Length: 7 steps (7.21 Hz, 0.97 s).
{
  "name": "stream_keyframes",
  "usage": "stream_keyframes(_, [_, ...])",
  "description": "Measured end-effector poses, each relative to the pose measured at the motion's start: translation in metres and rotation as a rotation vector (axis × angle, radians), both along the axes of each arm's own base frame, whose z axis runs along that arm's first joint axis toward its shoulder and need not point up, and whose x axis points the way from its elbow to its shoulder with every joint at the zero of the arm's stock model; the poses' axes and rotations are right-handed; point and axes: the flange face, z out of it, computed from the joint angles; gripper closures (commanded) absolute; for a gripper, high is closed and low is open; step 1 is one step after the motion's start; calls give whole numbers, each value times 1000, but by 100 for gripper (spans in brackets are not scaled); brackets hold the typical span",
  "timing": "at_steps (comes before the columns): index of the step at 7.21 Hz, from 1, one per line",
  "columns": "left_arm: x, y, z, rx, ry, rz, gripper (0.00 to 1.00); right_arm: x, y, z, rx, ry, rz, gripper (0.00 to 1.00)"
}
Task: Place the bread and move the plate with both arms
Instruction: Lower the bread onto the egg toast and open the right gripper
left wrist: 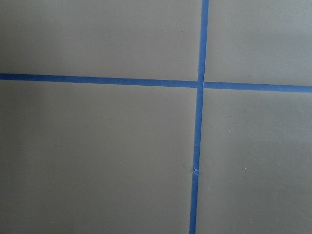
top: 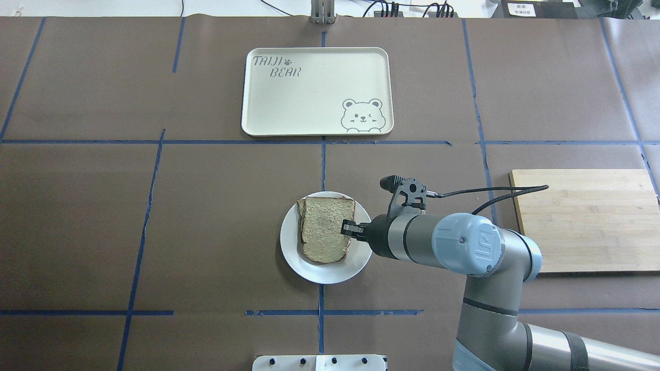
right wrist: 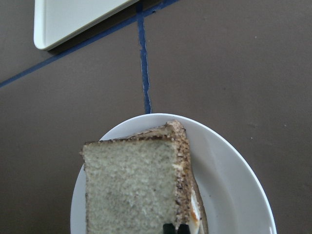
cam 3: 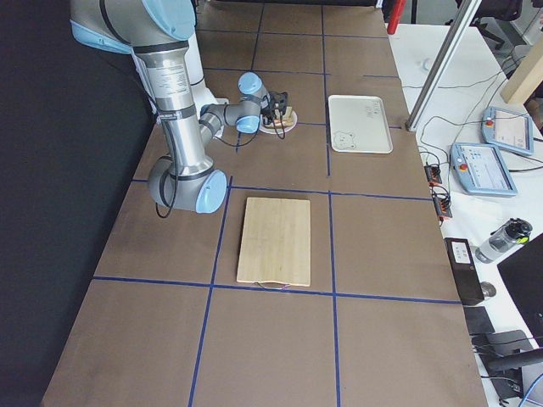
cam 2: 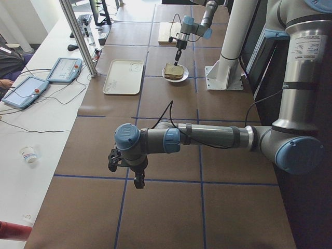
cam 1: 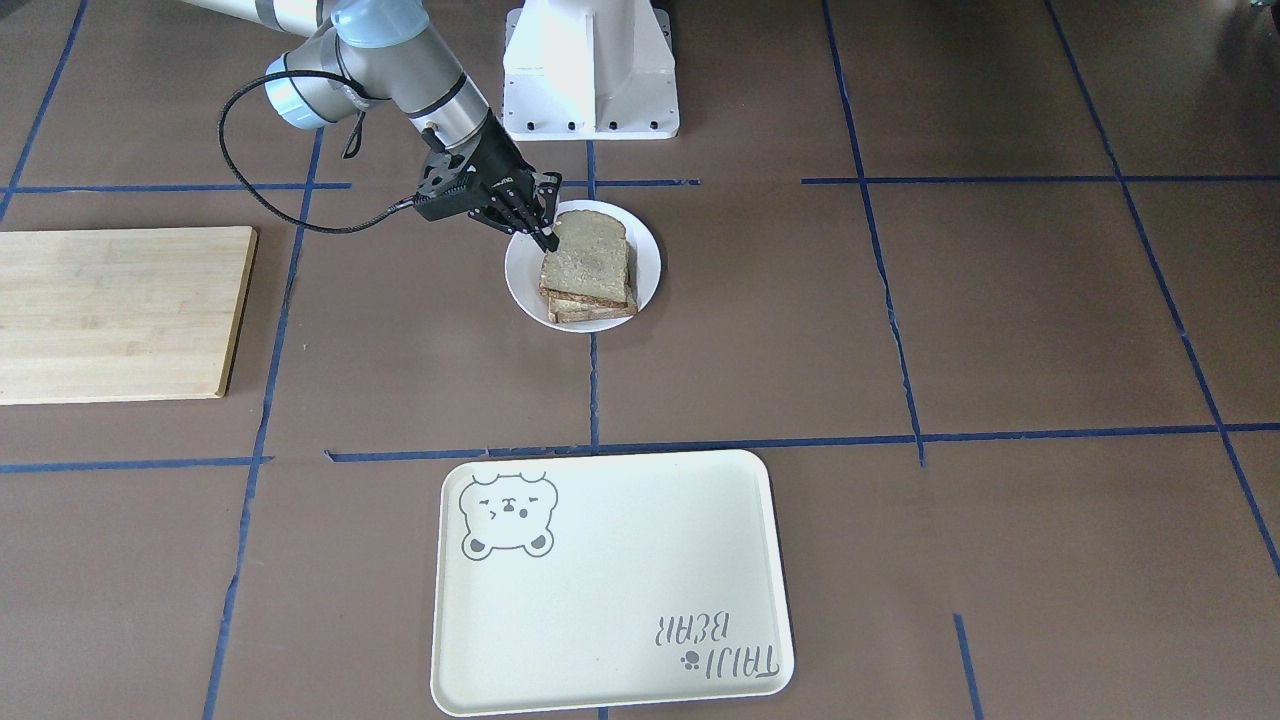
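- While the left gripper (cam 2: 137, 182) hangs low over the bench (top: 154, 232), well apart from the food, only the side view shows it, so I cannot tell whether its fingers are spread or pressed together; its wrist camera sees nothing but blue tape lines (left wrist: 199, 146)
- Toward the middle, the cream tray (top: 309, 93) with the bear drawing lies at the far side, well apart from the plate
- Nearer the robot, the plate (top: 319, 275) sits across a tape line; the bread (top: 326, 229) lies on it as the top of a small stack, over the lower slices (cam 1: 592, 312); the placing looks all but done
- Just right of the bread, the right gripper (top: 349, 228) reaches in over the plate's rim; its fingers are drawn close on the slice's edge, pinching it as far as the wrist view shows; the slice is not yet let go
- Farthest right, the wooden board (top: 582, 221) lies apart and plays no part
- By my judgement, what is left: release the bread, bring the left gripper across, then move the plate with both; that half looks not yet begun; the tray seems the likely destination, though nothing confirms it
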Motion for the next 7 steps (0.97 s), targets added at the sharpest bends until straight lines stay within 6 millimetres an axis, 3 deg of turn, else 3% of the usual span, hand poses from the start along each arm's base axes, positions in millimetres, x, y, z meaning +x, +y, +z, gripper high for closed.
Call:
stream_keyframes(1, [0, 0, 0, 1, 0, 0, 0, 0, 1, 2, -2, 4, -1, 0])
stream_keyframes(4, [0, -1, -5, 11, 0, 0, 0, 7, -4, -5, 3, -9, 14, 0])
stream_keyframes(7, [17, -11, -31, 129, 21, 31, 0, 45, -36, -20, -28, 65, 37, 0])
